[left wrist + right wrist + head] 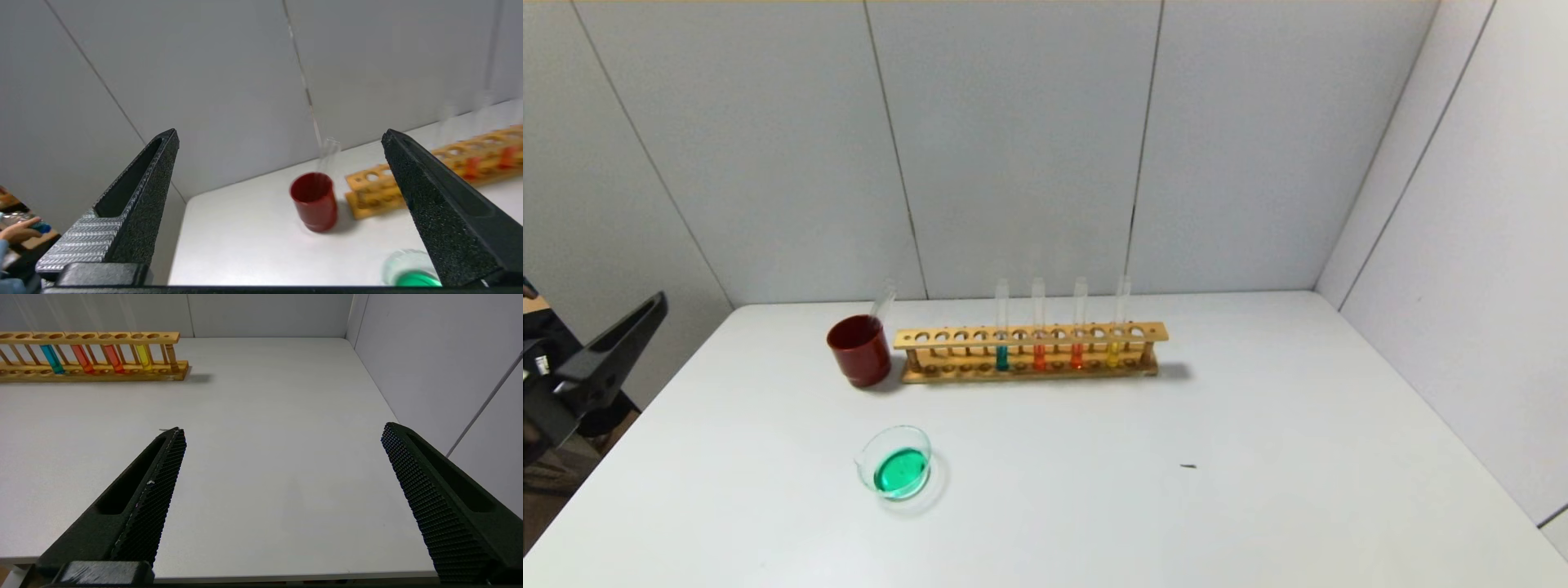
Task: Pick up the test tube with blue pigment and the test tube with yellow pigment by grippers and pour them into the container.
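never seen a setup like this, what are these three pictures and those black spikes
It is a two-armed robot seen through three cameras: one on its head, one on each wrist. The black spikes are the fingers of each hand. The left hand is open, off the table's left edge, holding nothing. The right hand is open above the table's near right part, also empty. On the white table stand a wooden rack with four tubes of blue, orange-red and yellow liquid, a dark red cup with an empty tube, and a glass dish of green liquid.
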